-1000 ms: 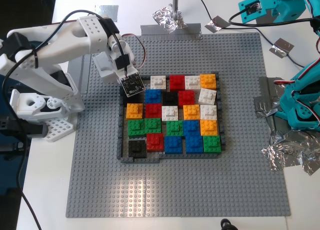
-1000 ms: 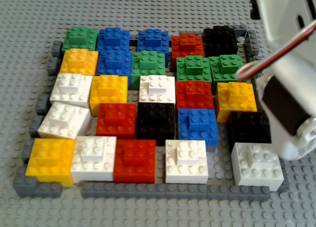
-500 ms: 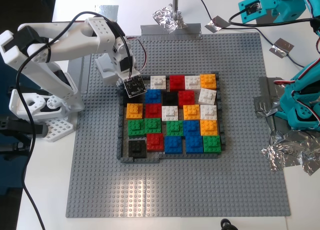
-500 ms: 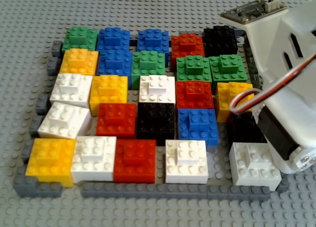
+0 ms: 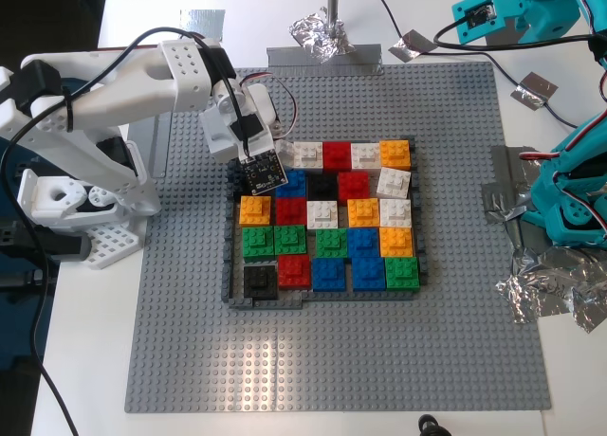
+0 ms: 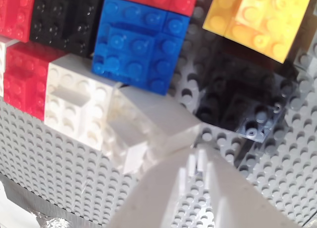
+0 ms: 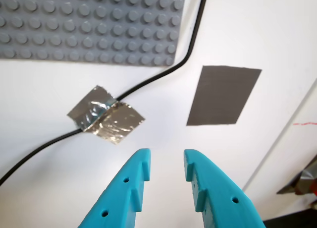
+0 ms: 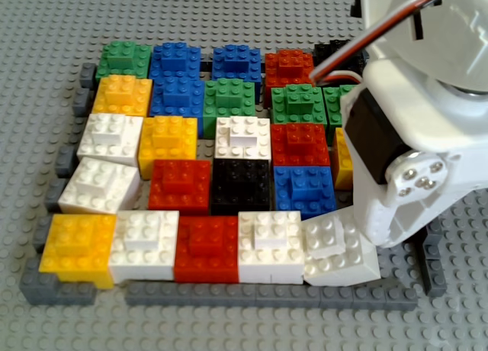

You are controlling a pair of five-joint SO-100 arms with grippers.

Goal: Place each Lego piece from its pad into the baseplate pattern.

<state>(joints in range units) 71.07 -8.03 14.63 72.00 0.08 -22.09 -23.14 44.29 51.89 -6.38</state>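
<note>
Since half a second ago, my first pincer [image 5: 275, 159], grip unclear, has pushed the white brick [image 8: 335, 252] against its white neighbour [image 8: 268, 246].

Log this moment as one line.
my first gripper: at white brick, frame edge, grip unclear | my second gripper: open, empty, above table

A white tabletop [image 5: 85, 360] under bright, even light.

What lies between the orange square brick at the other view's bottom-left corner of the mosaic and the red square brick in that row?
One white square brick, close against the orange brick and the red brick; the other view shows it.
</note>
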